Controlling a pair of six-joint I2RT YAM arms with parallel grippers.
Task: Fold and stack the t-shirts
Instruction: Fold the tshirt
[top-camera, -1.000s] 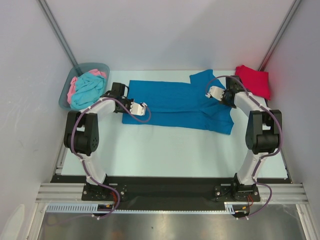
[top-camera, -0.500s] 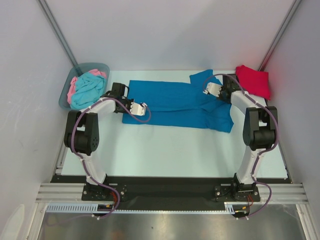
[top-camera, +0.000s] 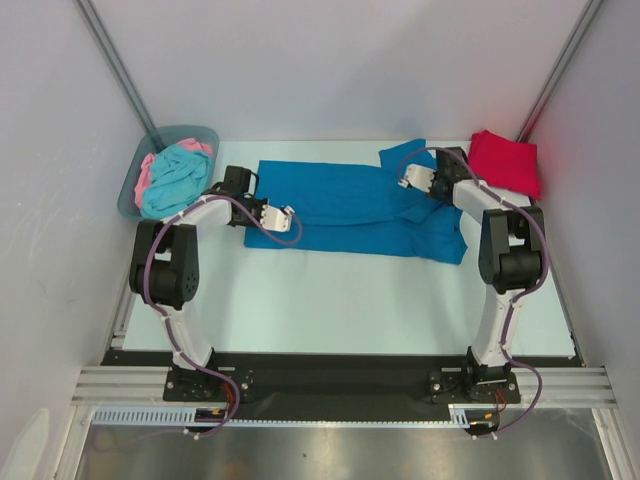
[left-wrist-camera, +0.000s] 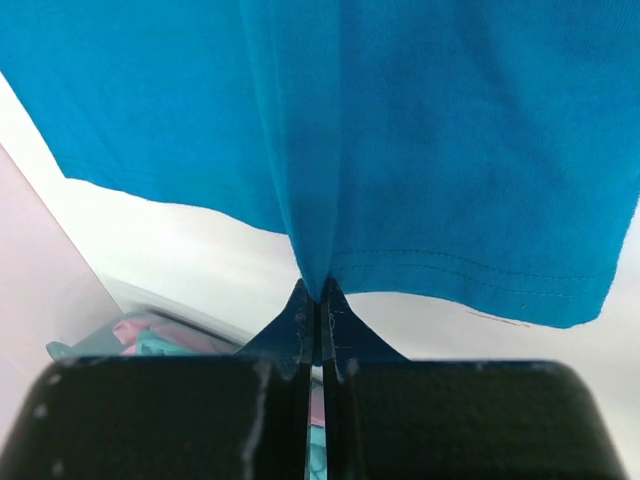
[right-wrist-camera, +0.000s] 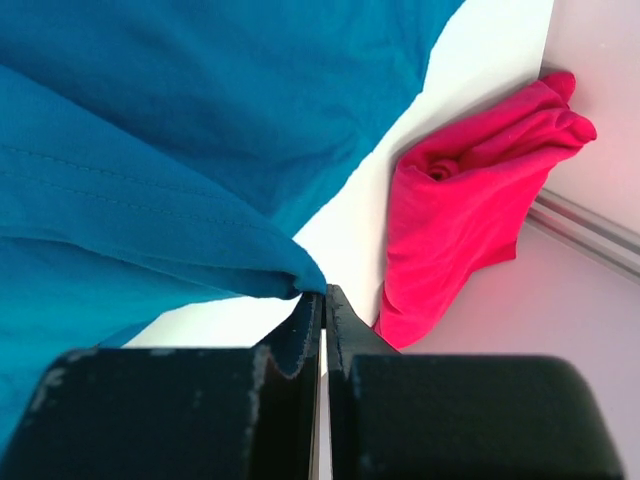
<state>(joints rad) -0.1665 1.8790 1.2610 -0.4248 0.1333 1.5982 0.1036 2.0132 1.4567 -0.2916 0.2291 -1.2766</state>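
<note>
I have the deep blue t-shirt (top-camera: 350, 205) spread flat on the far half of the surface, its long axis running left to right, parallel to the far edge. Each arm holds the end nearer to it. The left pincer (top-camera: 290, 215) is clamped shut on a pleat of the hem at the shirt's left end, towards its near side; in the left wrist view the cloth runs straight away from the closed tips. The right pincer (top-camera: 408, 178) is shut on a stitched edge at the right end, towards the far side beside the sleeve. So my two grips sit diagonally across the shirt rather than square to its length. I judge that any fold has to allow for this skew, or the edges will not meet. The red t-shirt (top-camera: 505, 162) lies in the far right corner, just beside the right pincer but apart from it. The turquoise t-shirt (top-camera: 170, 180) and pink t-shirt (top-camera: 147, 170) sit in the bin (top-camera: 128, 200) at the far left corner.
</note>
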